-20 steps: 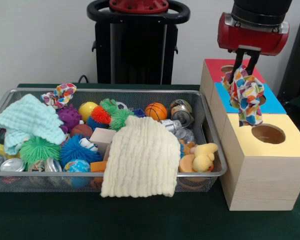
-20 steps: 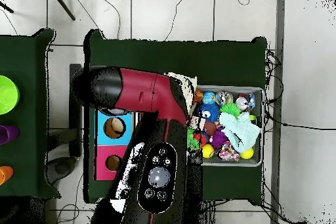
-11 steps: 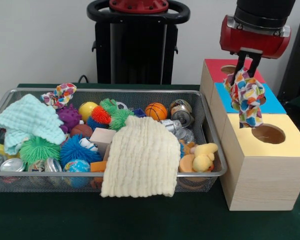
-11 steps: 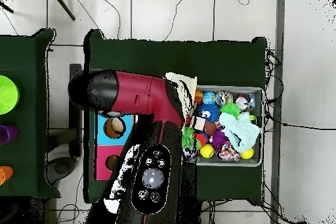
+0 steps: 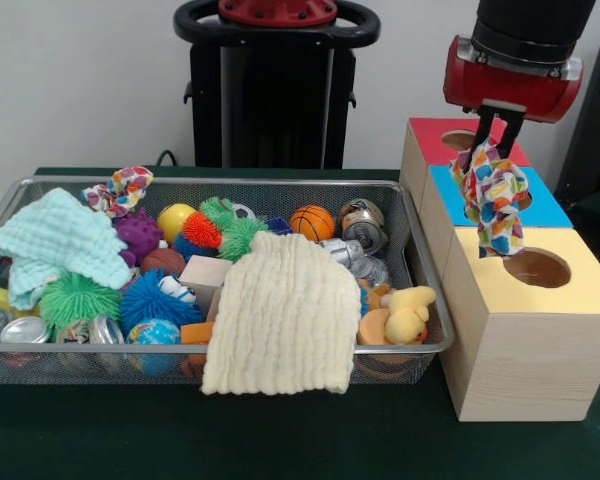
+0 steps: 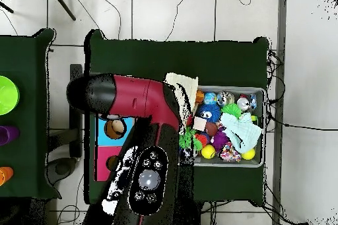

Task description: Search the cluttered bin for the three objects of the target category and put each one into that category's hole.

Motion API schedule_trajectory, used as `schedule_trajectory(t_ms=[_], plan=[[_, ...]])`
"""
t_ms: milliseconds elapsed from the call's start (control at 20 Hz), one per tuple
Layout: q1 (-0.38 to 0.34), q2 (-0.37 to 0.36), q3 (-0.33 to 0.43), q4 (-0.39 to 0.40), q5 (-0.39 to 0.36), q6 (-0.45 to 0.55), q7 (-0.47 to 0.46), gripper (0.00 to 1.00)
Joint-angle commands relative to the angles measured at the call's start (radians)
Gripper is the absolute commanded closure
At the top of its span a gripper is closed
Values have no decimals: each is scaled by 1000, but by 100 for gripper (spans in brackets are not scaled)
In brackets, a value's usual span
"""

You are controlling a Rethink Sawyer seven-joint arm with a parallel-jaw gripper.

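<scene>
In the front view my gripper (image 5: 493,140) is shut on a multicoloured fabric scrunchie (image 5: 493,200), which hangs over the blue box top (image 5: 550,210), its lower end near the yellow box's hole (image 5: 536,268). A second patterned scrunchie (image 5: 123,188) lies on the far left rim of the wire bin (image 5: 220,352). A mint cloth (image 5: 55,240) and a cream cloth (image 5: 285,315) cover part of the bin's contents. In the overhead view my arm (image 6: 135,103) hides the gripper and most of the boxes; the blue box's hole (image 6: 115,128) shows.
The bin holds spiky balls, a small basketball (image 5: 312,221), tin cans (image 5: 363,225), a wooden block (image 5: 205,272) and a yellow plush duck (image 5: 408,312). A red-topped box (image 5: 438,135) stands behind the blue one. Coloured cups (image 6: 5,95) sit on a side table.
My gripper has shifted slightly right and down with the scrunchie, drifting along the box tops. The bin's contents have not moved.
</scene>
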Motion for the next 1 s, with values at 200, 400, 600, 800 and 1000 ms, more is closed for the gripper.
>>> schedule_trajectory(t_ms=[200,400,600,800,1000], plan=[[-3,35,30,116,18,-67,256,100],[1,34,31,120,22,-67,262,100],[8,42,29,112,21,-64,269,100],[17,50,27,109,21,-70,279,100],[28,62,20,92,22,-57,293,100]])
